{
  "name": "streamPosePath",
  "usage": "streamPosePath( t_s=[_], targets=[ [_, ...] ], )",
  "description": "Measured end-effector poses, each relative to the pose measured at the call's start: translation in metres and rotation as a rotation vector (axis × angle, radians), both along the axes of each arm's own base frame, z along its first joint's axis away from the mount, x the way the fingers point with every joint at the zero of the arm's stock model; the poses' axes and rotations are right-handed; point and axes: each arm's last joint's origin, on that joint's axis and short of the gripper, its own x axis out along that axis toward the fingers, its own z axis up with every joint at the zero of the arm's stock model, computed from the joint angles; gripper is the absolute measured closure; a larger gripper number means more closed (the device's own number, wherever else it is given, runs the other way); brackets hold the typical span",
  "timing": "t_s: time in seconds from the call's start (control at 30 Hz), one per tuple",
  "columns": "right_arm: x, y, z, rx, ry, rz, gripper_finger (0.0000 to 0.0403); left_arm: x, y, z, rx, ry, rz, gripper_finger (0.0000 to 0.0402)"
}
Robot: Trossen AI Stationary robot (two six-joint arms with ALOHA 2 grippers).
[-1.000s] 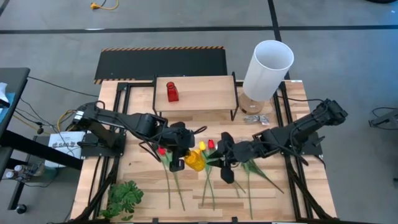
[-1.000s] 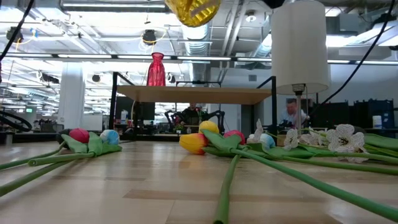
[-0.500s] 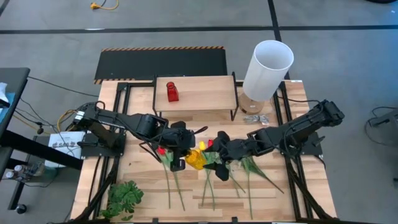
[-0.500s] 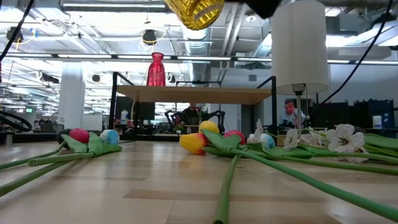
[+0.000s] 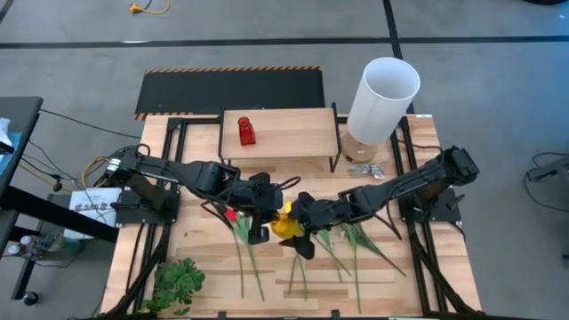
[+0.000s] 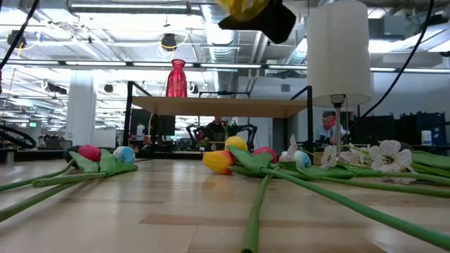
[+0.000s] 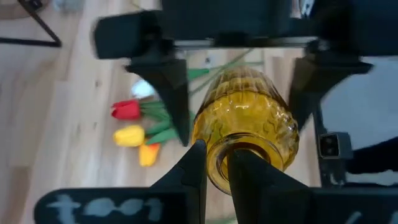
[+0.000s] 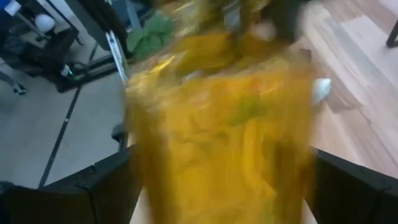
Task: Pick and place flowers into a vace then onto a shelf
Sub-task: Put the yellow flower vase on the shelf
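Observation:
A yellow ribbed glass vase [image 5: 283, 227] hangs above the table's middle, with my left gripper [image 7: 217, 165] shut on its mouth. My right gripper [image 5: 296, 227] is open. Its two dark fingers [image 7: 177, 99] stand on either side of the vase's body, and whether they touch it I cannot tell. In the low view the vase [image 6: 242, 7] sits at the top edge, partly behind the right gripper. Long-stemmed tulips [image 5: 302, 262] and white blossoms [image 6: 380, 156] lie flat on the table. The light-wood shelf [image 5: 293, 133] stands at the back. My left gripper pinches the rim of the vase's mouth [image 7: 214, 171] between its fingertips; one finger seems to be inside the opening and one outside. The fingers slant down from the table's left. The vase is lifted clear, lying tilted with its base pointing away from the gripper.
A red vase [image 5: 246, 131] stands on the shelf's left part. A lamp with a tall white shade [image 5: 382, 96] stands at the back right. A leafy green sprig [image 5: 178, 283] lies at the near left. A black panel [image 5: 231, 89] lies behind the shelf.
My right gripper has moved toward the table's left and down, up to the vase, and its fingers now stand on either side of the vase's body. My left gripper has kept the vase in place above the table.

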Motion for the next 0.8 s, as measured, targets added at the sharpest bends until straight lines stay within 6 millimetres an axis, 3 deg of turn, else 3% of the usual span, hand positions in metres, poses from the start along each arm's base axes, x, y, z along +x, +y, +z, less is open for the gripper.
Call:
streamPosePath(
  t_s=[0.3,0.6,0.8],
  targets=[
    [-0.0003,-0.0041,0.0029,0.018,-0.003,-0.002,0.0038,0.0006,0.0006,-0.0001,0.000,-0.003,0.002,0.0374],
    [0.0003,-0.0035,0.0022,0.040,0.002,0.029,0.0123,0.0004,0.0008,-0.0005,0.001,0.002,0.003,0.0375],
    [0.0014,-0.0034,0.0037,0.056,-0.015,0.022,0.0118,0.0000,0.0008,-0.0004,-0.006,0.005,0.002,0.0375]
  ],
)
